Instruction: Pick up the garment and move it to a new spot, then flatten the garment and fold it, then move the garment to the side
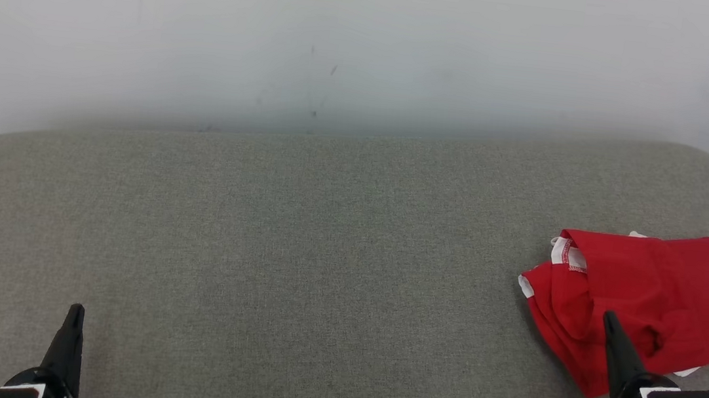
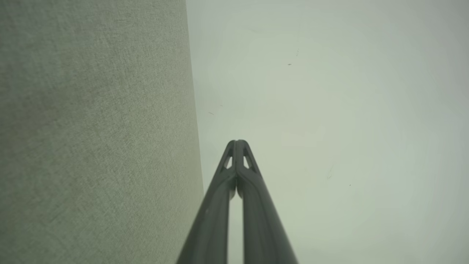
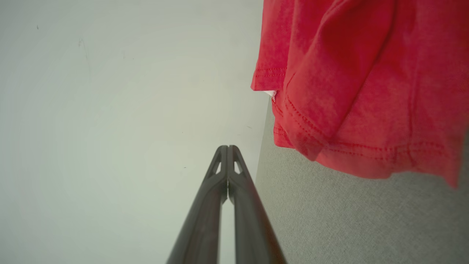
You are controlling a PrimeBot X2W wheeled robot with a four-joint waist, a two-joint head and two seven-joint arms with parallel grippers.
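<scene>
Nearest you, your left hand (image 1: 76, 309) sits at the lower left, fingers pressed together and holding nothing, above the grey fabric surface (image 1: 322, 255). Your right hand (image 1: 609, 316), lower right, is likewise closed and empty, and its tip overlaps the near edge of the red garment (image 1: 661, 290). The garment, white-trimmed and loosely folded, lies by the surface's right edge. Open room stretches left of it to the rounded far edge, where a pale wall (image 1: 371, 42) rises.

Red garment (image 1: 668, 285) with white trim at the edges. Lies loosely folded and rumpled, layers overlapping, far to the right on the grey worktop (image 1: 322, 255). Shows a stitched hem, slightly bunched, flat against the surface.
</scene>
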